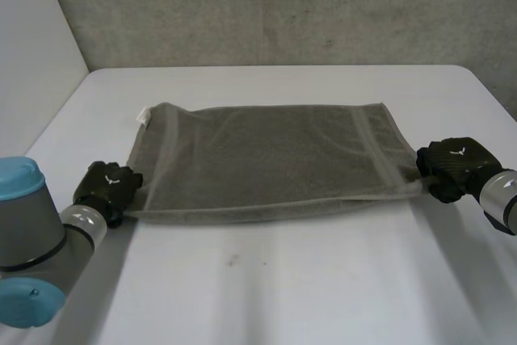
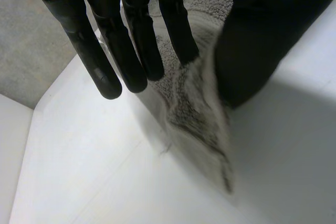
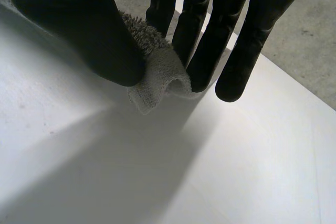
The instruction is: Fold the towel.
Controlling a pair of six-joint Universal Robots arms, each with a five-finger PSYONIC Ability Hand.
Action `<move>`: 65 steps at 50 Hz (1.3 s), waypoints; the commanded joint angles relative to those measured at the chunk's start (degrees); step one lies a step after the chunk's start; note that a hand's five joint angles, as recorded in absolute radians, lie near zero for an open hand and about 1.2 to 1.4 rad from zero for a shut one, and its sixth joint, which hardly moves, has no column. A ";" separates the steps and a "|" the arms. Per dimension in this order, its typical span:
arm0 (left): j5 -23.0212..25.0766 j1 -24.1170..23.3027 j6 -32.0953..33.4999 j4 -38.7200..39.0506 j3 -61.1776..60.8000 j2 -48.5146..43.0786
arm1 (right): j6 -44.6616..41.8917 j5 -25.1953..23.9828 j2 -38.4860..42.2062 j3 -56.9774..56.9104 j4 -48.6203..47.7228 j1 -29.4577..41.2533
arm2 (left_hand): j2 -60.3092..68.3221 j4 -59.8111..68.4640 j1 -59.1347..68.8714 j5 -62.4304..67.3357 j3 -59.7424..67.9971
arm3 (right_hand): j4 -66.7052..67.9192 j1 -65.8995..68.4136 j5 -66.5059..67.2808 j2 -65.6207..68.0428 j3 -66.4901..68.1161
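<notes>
We see a grey towel [image 1: 266,159] spread across the middle of a white table [image 1: 283,288], its long edges running from one arm to the other and its near edge drawn in a nearly straight line between the two hands. A small white tag [image 1: 144,116] sticks out at the far corner on the left-arm side, and a paler band crosses the cloth near the other end.

At the near corner on its own side, the left hand [image 1: 107,187] has hold of the towel. In its wrist view we see the cloth [image 2: 194,103] caught between straight fingers [image 2: 131,51] and the thumb [image 2: 252,56], with the loose corner hanging past the fingertips toward the table.

The right hand [image 1: 454,167] grips the opposite near corner. Its wrist view shows a bunched fold of towel [image 3: 157,77] pinched between the thumb [image 3: 79,30] and the fingers [image 3: 210,45], just above the table surface.

Beyond the table's far edge we see a rough grey wall [image 1: 283,6].
</notes>
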 commanded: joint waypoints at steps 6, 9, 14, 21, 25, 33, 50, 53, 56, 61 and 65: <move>-0.46 -0.65 -0.04 -2.43 -1.36 0.78 | -0.94 -0.02 -0.56 0.38 0.34 -0.47 | 35.38 35.35 35.05 35.83 35.39 | 11.70 25.16 14.90 12.92 13.28; -0.46 -0.91 -0.04 -4.63 -2.33 3.51 | -2.70 0.07 -1.00 0.46 2.45 -0.47 | 35.38 35.35 35.05 35.83 35.39 | 11.70 25.16 14.90 12.92 13.28; -0.46 -1.35 -0.04 -9.64 -4.88 9.84 | -7.88 0.07 -3.37 -0.41 13.87 -1.61 | 35.38 35.35 35.05 35.83 35.39 | 11.70 25.16 14.90 12.92 13.28; -0.38 -0.65 1.54 -23.40 -8.31 22.03 | -25.69 0.16 -10.74 2.74 37.74 -8.19 | 35.38 35.35 35.05 35.83 35.39 | 11.70 25.16 14.90 12.92 13.28; -0.11 0.23 1.80 -28.62 -8.31 26.01 | -33.19 0.51 -14.97 4.95 44.72 -10.84 | 35.38 35.35 35.05 35.83 35.39 | 11.70 25.16 14.90 12.92 13.28; 0.94 0.93 1.63 -28.28 -3.49 24.28 | -30.68 -1.42 -17.35 1.27 41.14 -11.98 | 35.38 35.35 35.05 35.83 35.39 | 11.70 25.16 14.90 12.92 13.28; 0.77 -2.76 1.98 -17.21 29.70 -12.88 | -6.21 10.00 11.48 -25.99 25.65 3.05 | 35.38 35.35 35.05 35.83 35.39 | 11.70 25.16 14.90 12.92 13.28; 0.86 -3.02 2.33 -15.70 32.39 -16.09 | -2.45 11.75 15.85 -31.06 20.84 4.97 | 35.38 35.35 35.05 35.83 35.39 | 11.70 25.16 14.90 12.92 13.28; 1.12 -4.07 4.78 -10.80 35.10 -19.68 | -1.29 14.65 19.38 -34.59 17.93 6.21 | 35.38 35.35 35.05 35.83 35.39 | 11.70 25.16 14.90 12.92 13.28; 1.38 -4.52 7.43 -3.22 35.99 -21.45 | -1.38 18.09 23.08 -38.56 16.42 7.62 | 35.38 35.35 35.05 35.83 35.39 | 11.70 25.16 14.90 12.92 13.28; 1.38 -4.69 7.96 1.00 36.60 -23.11 | -1.38 19.41 25.72 -41.72 14.93 8.76 | 35.38 35.35 35.05 35.83 35.39 | 11.70 25.16 14.90 12.92 13.28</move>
